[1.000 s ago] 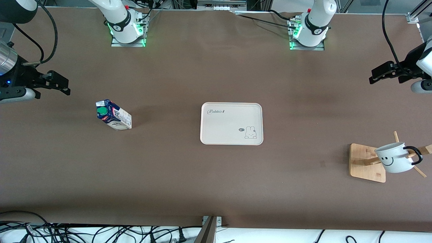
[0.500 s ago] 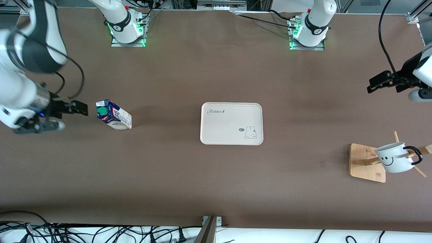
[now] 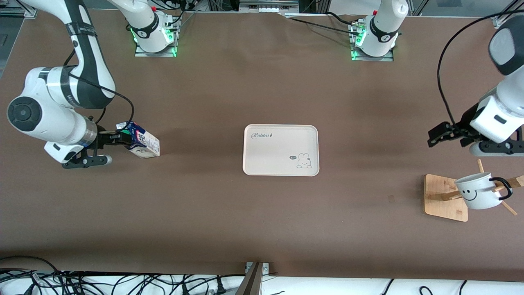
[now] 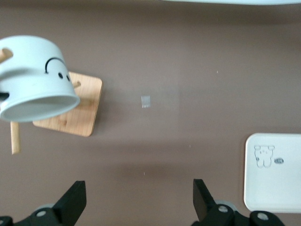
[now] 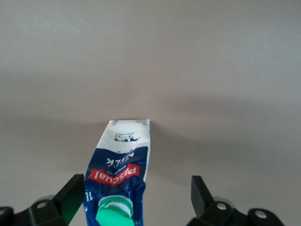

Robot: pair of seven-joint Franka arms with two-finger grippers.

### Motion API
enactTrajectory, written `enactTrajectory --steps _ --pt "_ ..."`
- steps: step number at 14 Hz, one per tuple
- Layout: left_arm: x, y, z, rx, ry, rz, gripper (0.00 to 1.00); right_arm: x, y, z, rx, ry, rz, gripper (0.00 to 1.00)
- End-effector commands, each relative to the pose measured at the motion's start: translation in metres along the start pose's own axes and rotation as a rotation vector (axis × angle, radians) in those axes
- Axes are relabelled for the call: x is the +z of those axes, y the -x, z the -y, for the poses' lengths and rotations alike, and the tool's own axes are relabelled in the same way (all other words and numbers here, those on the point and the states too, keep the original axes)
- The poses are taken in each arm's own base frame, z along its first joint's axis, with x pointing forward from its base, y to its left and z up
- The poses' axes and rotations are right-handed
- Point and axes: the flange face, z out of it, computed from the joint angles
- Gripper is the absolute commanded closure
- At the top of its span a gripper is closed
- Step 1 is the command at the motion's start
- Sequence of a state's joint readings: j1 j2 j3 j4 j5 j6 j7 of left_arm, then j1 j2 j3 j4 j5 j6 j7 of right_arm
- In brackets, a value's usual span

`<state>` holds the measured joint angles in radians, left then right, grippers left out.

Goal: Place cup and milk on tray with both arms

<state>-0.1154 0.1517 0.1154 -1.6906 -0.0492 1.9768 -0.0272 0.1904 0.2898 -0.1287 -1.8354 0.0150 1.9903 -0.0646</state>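
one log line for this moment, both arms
right gripper: open, at milk top | left gripper: open, over table near cup | cup: on rack | tray: bare

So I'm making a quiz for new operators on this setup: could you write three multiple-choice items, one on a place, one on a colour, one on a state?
1. Where is the cup?
A. on the tray
B. hung on the wooden rack
C. in the left gripper

2. What colour is the milk carton's cap?
A. green
B. red
C. yellow

3. How is the right gripper?
A. shut on the milk
B. open, fingers at the milk's top
C. over the tray

Answers: B, it hangs tilted on a peg; A, the right wrist view shows it; B, its fingers stand apart there.
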Motion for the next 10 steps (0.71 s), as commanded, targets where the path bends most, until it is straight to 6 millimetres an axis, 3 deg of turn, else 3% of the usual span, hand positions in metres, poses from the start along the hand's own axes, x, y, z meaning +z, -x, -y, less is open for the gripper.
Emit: enactTrajectory --steps 1,4,6,9,10 --pt "0.012 -0.014 0.006 -0.013 0.013 -0.102 0.00 -0.010 0.014 0.013 0.013 -0.011 -0.010 0.00" --pt "0.031 -0.023 0.025 -0.062 0.021 -0.362 0.00 -0.001 0.030 0.021 0.010 -0.017 0.014 0.00" --pt "0.051 -0.013 0.032 -0.073 0.010 -0.490 0.00 0.005 0.040 0.020 0.009 -0.018 0.028 0.00" --pt "0.063 0.001 0.035 -0.082 0.012 -0.463 0.00 0.015 0.047 0.017 0.000 -0.020 0.040 0.02" --pt "0.068 0.010 0.034 -0.084 0.014 -0.446 0.00 0.019 0.049 0.016 0.002 -0.020 0.043 0.07"
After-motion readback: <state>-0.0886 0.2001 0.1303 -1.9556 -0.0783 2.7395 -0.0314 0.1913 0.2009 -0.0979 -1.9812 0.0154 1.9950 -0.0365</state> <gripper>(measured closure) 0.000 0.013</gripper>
